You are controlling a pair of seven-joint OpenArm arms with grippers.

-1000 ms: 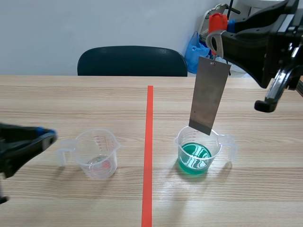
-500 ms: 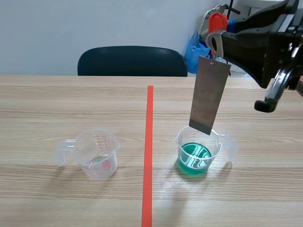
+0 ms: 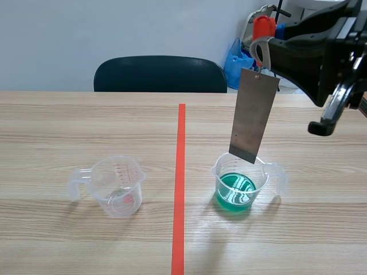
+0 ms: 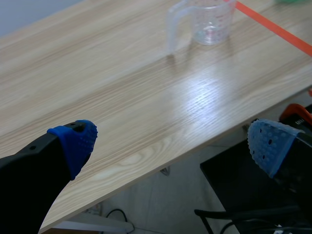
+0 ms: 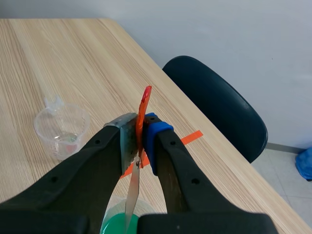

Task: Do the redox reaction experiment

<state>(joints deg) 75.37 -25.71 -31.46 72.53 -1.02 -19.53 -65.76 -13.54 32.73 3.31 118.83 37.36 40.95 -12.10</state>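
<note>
A grey metal plate (image 3: 253,114) hangs upright from a red clip (image 3: 262,26), and my right gripper (image 3: 261,50) is shut on that clip high at the right. The plate's lower edge sits just above a clear beaker of green liquid (image 3: 239,184). In the right wrist view the clip (image 5: 143,108) is pinched in the right gripper (image 5: 139,129), with the plate (image 5: 130,197) pointing down at the green beaker (image 5: 117,227). A second clear beaker (image 3: 117,187) left of the tape holds a small red bit. My left gripper (image 4: 173,141) is open over the table's near edge, the clear beaker (image 4: 210,20) far ahead.
An orange-red tape line (image 3: 180,183) runs down the table's middle. A dark chair (image 3: 160,74) stands behind the far edge, with a blue bag (image 3: 235,62) beside it. Below the table edge (image 4: 161,163) dark equipment shows.
My left gripper, shut at the scene's left edge a second ago, has drawn back out of that view and opened. The right arm, plate and beakers have stayed put.
</note>
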